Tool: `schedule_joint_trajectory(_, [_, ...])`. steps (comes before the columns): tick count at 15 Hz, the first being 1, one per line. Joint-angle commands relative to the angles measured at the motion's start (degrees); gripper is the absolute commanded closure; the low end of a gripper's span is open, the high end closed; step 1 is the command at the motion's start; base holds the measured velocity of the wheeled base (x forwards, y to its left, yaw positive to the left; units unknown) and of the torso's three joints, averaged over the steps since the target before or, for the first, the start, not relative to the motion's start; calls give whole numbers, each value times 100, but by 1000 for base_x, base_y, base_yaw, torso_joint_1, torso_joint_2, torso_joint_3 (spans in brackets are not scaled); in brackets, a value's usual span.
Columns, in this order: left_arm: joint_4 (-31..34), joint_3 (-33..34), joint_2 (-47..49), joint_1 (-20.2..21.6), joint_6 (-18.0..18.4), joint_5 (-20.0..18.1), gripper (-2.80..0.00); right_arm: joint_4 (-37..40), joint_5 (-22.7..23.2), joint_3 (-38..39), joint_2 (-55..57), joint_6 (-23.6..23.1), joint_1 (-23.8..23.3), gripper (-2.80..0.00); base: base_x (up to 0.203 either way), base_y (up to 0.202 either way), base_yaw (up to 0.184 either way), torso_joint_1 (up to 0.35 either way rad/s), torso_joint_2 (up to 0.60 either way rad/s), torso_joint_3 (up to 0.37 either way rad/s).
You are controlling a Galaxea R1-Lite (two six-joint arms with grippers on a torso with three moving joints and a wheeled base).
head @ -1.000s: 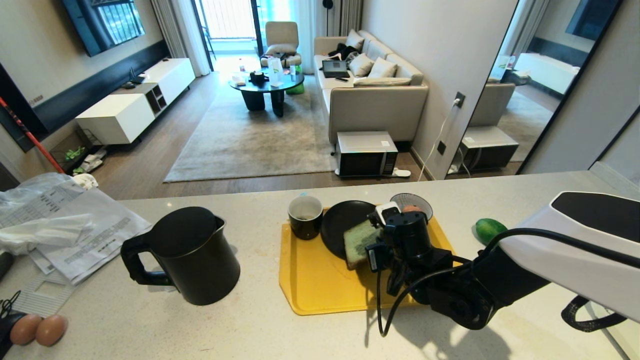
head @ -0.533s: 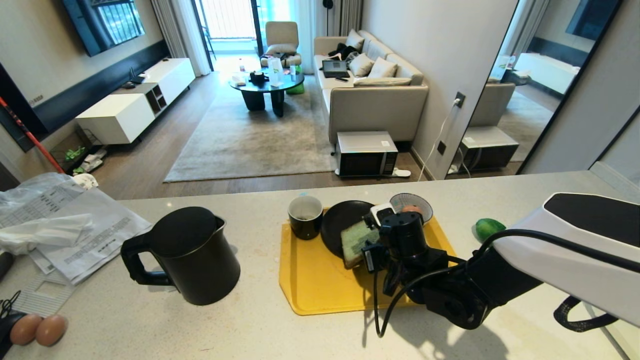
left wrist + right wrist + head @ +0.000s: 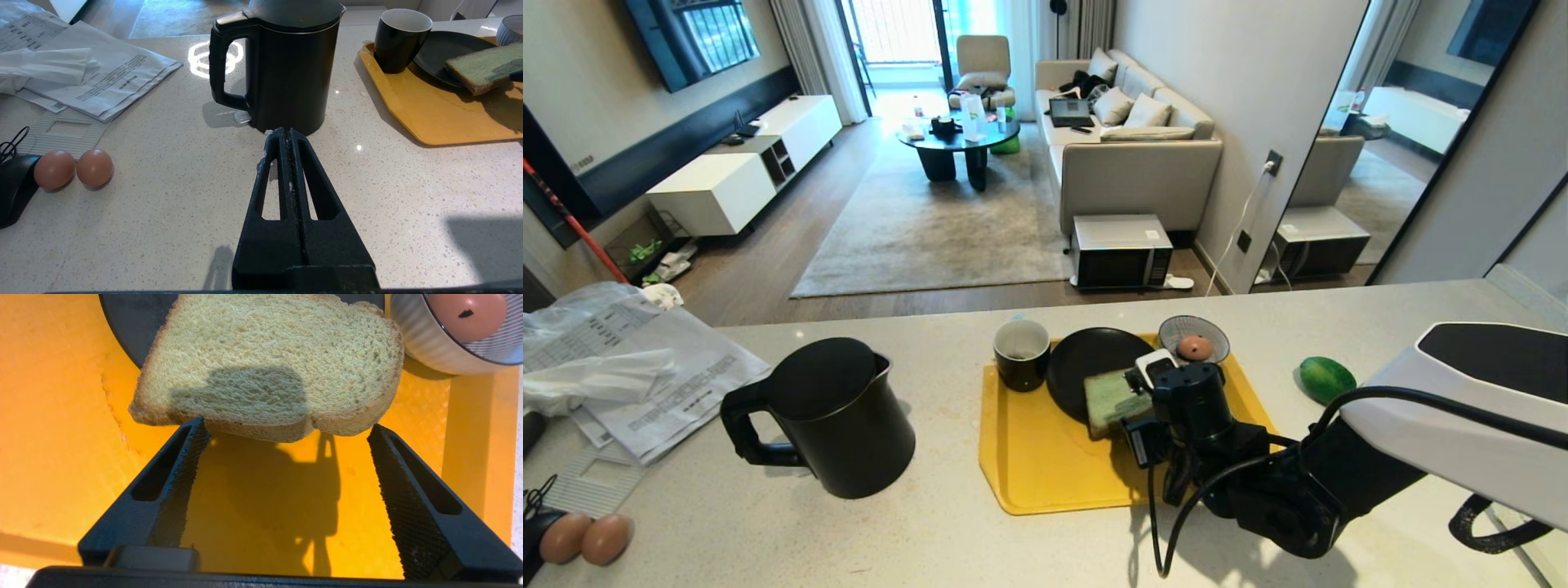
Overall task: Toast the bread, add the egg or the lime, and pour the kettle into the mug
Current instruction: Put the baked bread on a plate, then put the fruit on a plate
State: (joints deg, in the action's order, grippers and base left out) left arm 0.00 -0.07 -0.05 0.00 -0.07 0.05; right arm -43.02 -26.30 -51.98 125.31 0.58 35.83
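The bread (image 3: 1109,398) lies tilted, its far part on the black plate (image 3: 1078,359) and its near edge hanging over the yellow tray (image 3: 1045,465). My right gripper (image 3: 288,428) stands open just short of that near edge, holding nothing. A brown egg (image 3: 1195,347) sits in a striped bowl (image 3: 1176,331) at the tray's far right corner. The lime (image 3: 1327,379) lies on the counter right of the tray. The mug (image 3: 1021,353) stands on the tray's far left corner. The black kettle (image 3: 837,416) stands left of the tray. My left gripper (image 3: 284,134) is shut and empty, held up before the kettle (image 3: 290,61).
Two more brown eggs (image 3: 584,537) lie at the counter's near left beside a black object. Papers and plastic bags (image 3: 629,367) cover the far left of the counter. My right arm (image 3: 1258,474) reaches over the tray's near right corner.
My right gripper has gone from shut on the bread to open, leaving the slice on the plate's rim. The wrist drew back a little, uncovering the egg in the bowl.
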Motion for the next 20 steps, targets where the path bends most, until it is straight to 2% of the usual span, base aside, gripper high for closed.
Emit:
schedule_joint_trajectory(1, [0,-1,5,0,-1,4,0,-15,-16,66,-102,-13,3,-280,0,0,0,0,0,0])
schedule_joint_trajectory(3, [0,0,5,0,-1,4,0,-13,-16,74,-116,-169,5,-280,0,0,0,0,0,0])
schedule_joint_trajectory(6, [0,-1,5,0,-1,4,0,-10,-24,40,-86,-640,64,-280,0,0,0,0,0,0])
schedule_joint_trajectory(10, [0,4,5,0,-1,4,0,-13,-285,271,-325,-643,95,-280,0,0,0,0,0,0])
schedule_joint_trajectory(18, [-5,4,5,0,-1,4,0,-15,-318,1571,-3059,-658,167,-280,0,0,0,0,0,0])
schedule_joint_trajectory(19, [-9,7,5,0,-1,4,0,-18,-326,1706,-3396,-657,149,0,0,0,0,0,0,0])
schedule_joint_trajectory(20, [0,1,5,0,-1,4,0,-20,-335,1800,-3715,-664,114,0,0,0,0,0,0,0])
